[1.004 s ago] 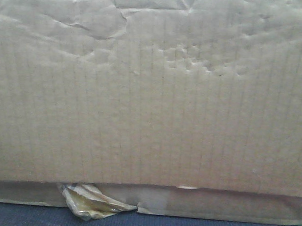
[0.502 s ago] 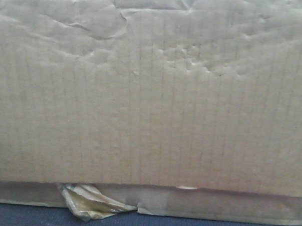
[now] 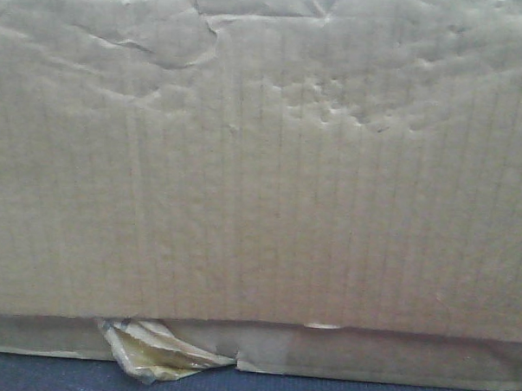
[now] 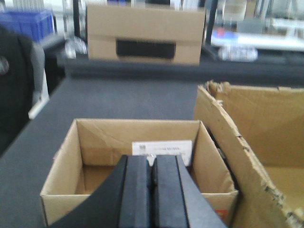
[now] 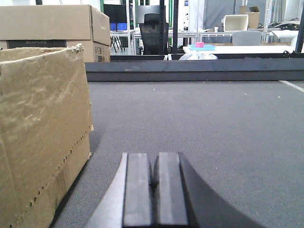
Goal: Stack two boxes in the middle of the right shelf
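The left gripper (image 4: 152,166) is squeezed together and holds nothing. Just past it, a small open box (image 4: 95,142) sits on the grey mat (image 4: 118,99), just beside a big torn box (image 4: 256,137). The right gripper (image 5: 154,166) is squeezed together too, empty, with the big torn box on its left.

A dark grey, felt-like tabletop (image 5: 213,118) is carrying everything you are working with. A small open box (image 4: 59,175) is sitting on it, with a taller torn box (image 4: 256,123) standing just beside it. A closed box (image 4: 142,28) is standing by the tabletop's far rim. In your front view, a creased box wall (image 3: 261,187) is resting on the grey cloth, with a crumpled yellowish tape scrap (image 3: 150,351) hanging down at its bottom edge and touching the surface.
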Robot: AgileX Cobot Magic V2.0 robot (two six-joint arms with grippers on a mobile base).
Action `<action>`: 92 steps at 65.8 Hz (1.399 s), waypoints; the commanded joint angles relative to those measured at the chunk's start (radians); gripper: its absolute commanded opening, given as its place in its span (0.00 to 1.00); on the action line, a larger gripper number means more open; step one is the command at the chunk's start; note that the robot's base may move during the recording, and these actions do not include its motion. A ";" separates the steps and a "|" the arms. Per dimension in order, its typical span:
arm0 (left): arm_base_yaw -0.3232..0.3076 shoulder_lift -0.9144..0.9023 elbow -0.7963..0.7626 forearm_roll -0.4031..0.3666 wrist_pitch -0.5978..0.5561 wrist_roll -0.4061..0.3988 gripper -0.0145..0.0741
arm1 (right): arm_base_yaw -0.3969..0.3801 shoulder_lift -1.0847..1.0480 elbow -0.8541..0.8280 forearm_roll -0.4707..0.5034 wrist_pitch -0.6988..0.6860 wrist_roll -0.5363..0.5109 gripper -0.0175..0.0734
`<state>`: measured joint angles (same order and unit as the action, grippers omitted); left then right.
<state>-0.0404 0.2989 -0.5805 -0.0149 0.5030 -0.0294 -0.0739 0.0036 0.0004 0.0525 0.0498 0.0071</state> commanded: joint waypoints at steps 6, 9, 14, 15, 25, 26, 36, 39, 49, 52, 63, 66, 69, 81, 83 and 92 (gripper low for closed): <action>-0.002 0.301 -0.235 -0.021 0.172 0.000 0.04 | -0.003 -0.004 0.000 0.003 -0.014 -0.007 0.01; -0.002 0.364 -0.281 -0.021 0.185 0.000 0.04 | -0.003 -0.004 0.000 0.003 -0.014 -0.007 0.01; -0.002 0.475 -0.359 -0.023 0.200 0.000 0.04 | -0.003 -0.004 0.000 0.003 -0.014 -0.007 0.01; -0.002 0.483 -0.364 -0.023 0.200 0.000 0.04 | -0.003 -0.004 0.000 0.003 -0.014 -0.007 0.01; -0.002 0.633 -0.450 -0.027 0.198 0.000 0.04 | -0.003 -0.004 0.000 0.003 -0.014 -0.007 0.01; -0.002 0.653 -0.458 -0.027 0.198 0.000 0.04 | -0.003 -0.004 0.000 0.003 -0.014 -0.007 0.01; 0.012 0.792 -0.549 -0.027 0.304 0.000 0.04 | -0.003 -0.004 0.000 0.003 -0.014 -0.007 0.01; 0.030 0.829 -0.577 -0.028 0.346 0.000 0.04 | -0.003 -0.004 0.000 0.003 -0.014 -0.007 0.01; 0.142 0.931 -0.668 -0.138 0.450 0.150 0.04 | -0.003 -0.004 0.000 0.003 -0.014 -0.007 0.01; 0.187 0.954 -0.690 -0.205 0.485 0.218 0.04 | -0.003 -0.004 0.000 0.003 -0.014 -0.007 0.01; 0.323 1.000 -0.730 -0.280 0.562 0.345 0.04 | -0.003 -0.004 0.000 0.003 -0.014 -0.007 0.01; 0.358 1.008 -0.730 -0.265 0.560 0.345 0.04 | -0.003 -0.004 0.000 0.003 -0.014 -0.007 0.01; 0.384 1.012 -0.730 -0.253 0.555 0.345 0.04 | -0.003 -0.004 0.000 0.003 -0.014 -0.007 0.01; 0.435 1.014 -0.730 -0.186 0.518 0.345 0.07 | -0.003 -0.004 0.000 0.003 -0.014 -0.007 0.01; 0.435 1.015 -0.730 -0.184 0.516 0.345 0.11 | -0.003 -0.004 0.000 0.003 -0.014 -0.007 0.01; 0.429 1.048 -0.730 -0.184 0.510 0.394 0.32 | -0.003 -0.004 0.000 0.003 -0.014 -0.007 0.01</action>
<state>0.3912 1.3246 -1.3014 -0.1920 1.0334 0.3337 -0.0739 0.0036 0.0004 0.0525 0.0498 0.0071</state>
